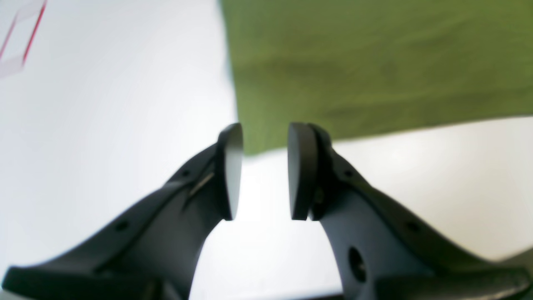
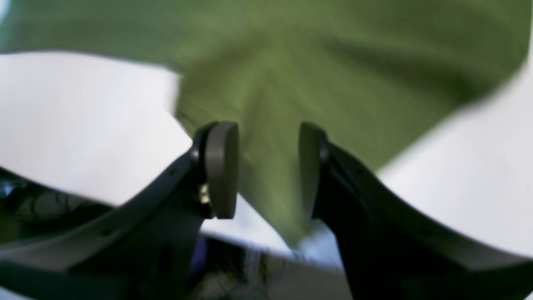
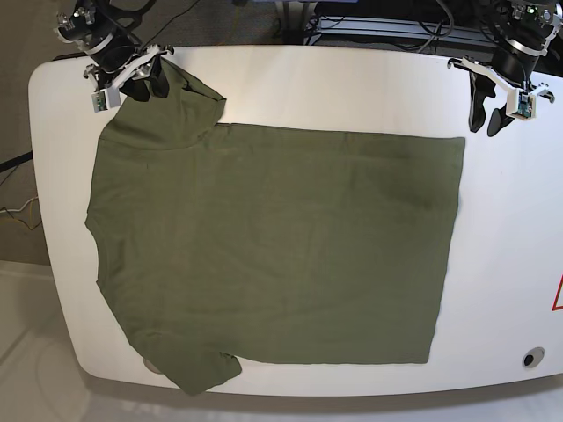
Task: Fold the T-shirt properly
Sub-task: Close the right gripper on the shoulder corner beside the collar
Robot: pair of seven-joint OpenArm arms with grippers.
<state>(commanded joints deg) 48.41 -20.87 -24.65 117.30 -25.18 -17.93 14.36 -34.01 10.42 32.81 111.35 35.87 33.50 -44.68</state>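
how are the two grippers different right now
The right gripper has shirt fabric, a sleeve tip, between its open fingers; the left gripper is open beside the hem corner, with only white table between its fingers. Both are dark and sit at the table's far edge.

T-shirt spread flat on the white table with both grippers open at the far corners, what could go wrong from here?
The right gripper straddles the sleeve tip of the T-shirt, which reaches the table edge; a shallow pinch may slip. The left gripper sits off the hem corner and could close on nothing. The near sleeve overhangs the front edge and might drag.
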